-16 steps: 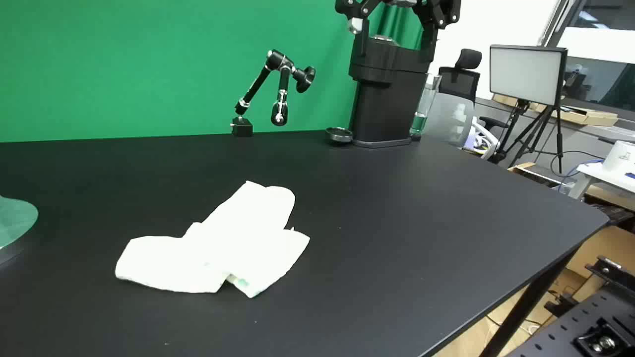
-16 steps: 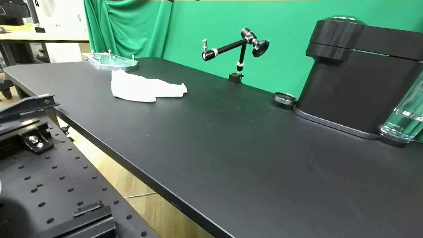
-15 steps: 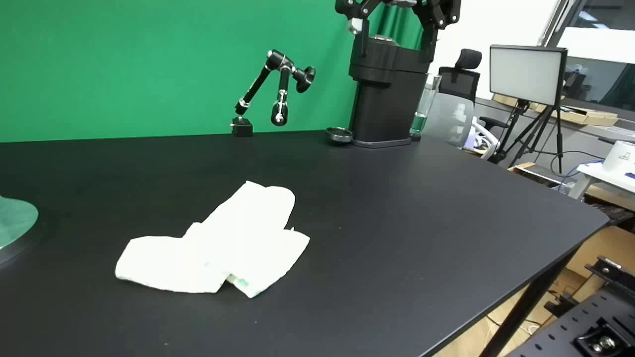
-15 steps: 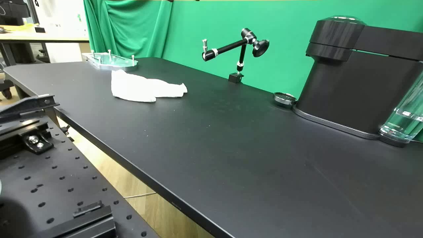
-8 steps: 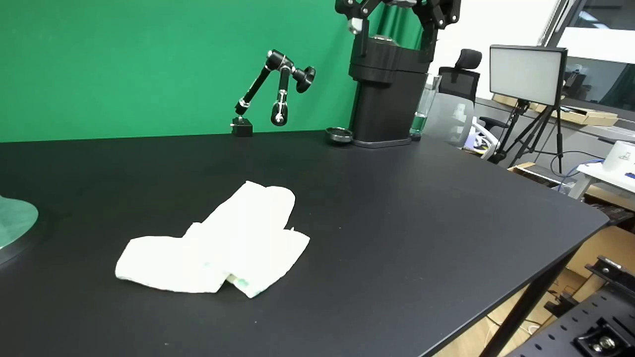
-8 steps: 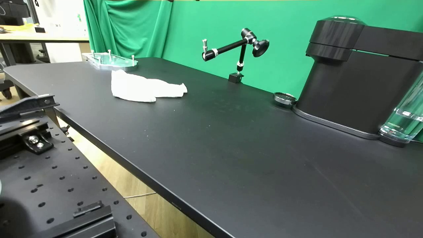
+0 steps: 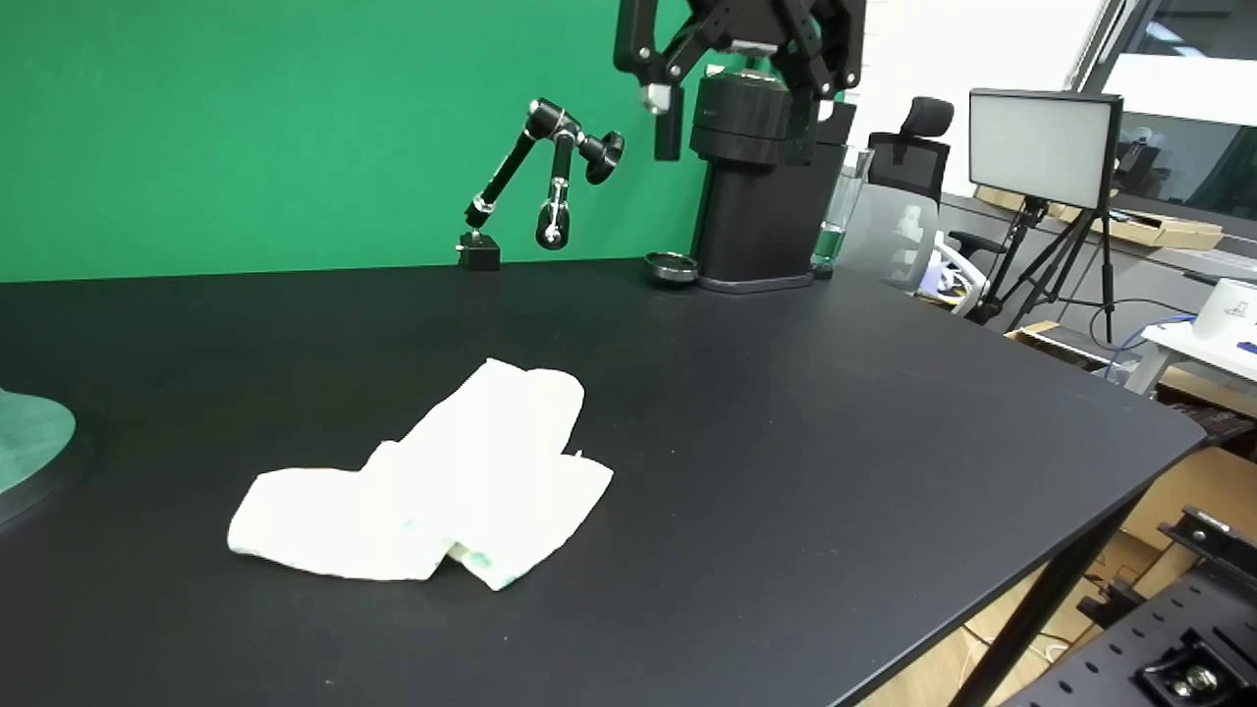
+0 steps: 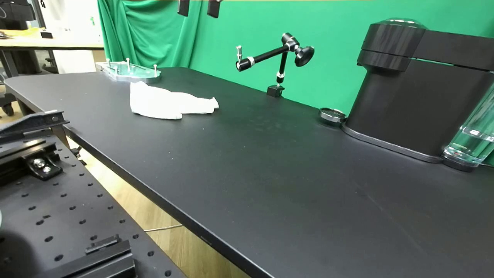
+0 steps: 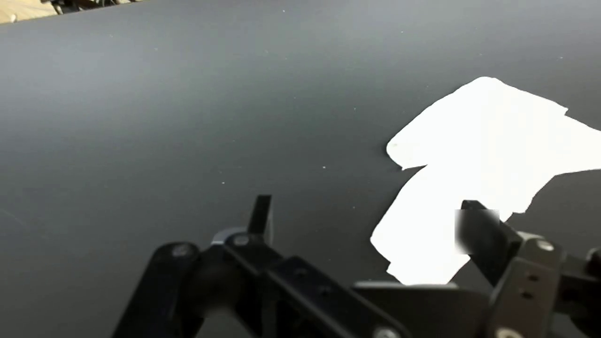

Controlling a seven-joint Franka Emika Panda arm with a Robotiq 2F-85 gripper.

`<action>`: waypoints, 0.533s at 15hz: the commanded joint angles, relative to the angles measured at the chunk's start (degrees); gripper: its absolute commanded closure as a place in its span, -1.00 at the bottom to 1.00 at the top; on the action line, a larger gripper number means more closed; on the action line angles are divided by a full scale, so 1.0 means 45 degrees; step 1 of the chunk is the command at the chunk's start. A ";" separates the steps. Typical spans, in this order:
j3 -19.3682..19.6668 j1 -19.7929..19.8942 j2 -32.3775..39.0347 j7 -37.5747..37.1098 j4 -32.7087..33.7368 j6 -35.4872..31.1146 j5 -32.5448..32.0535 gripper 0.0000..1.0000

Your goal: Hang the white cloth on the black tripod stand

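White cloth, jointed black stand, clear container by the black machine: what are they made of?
White cloth: soft fabric, seemingly matte; it lies in loose folds, though glare hides any weave.
Jointed black stand: probably metal, coated black; bright silver collars suggest it.
Clear container: glossy glass or plastic, can't tell which; the green backdrop shows through.

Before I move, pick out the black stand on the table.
The jointed stand with the knob, its base on the table; the three-legged stand under the white panel is beyond it.
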State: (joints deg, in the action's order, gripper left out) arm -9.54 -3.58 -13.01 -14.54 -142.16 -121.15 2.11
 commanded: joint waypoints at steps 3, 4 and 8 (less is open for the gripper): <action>-0.1086 -0.1252 0.1328 -0.0406 -0.1262 -0.4230 -0.0670 -1.00; -0.1323 -0.1324 0.1676 -0.0842 -0.1470 -0.5351 -0.1361 -1.00; -0.1402 -0.1355 0.2203 -0.1715 -0.1742 -0.7196 -0.3291 -1.00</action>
State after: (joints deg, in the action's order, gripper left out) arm -17.03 -8.51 -2.93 -22.66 -150.04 -153.91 -13.13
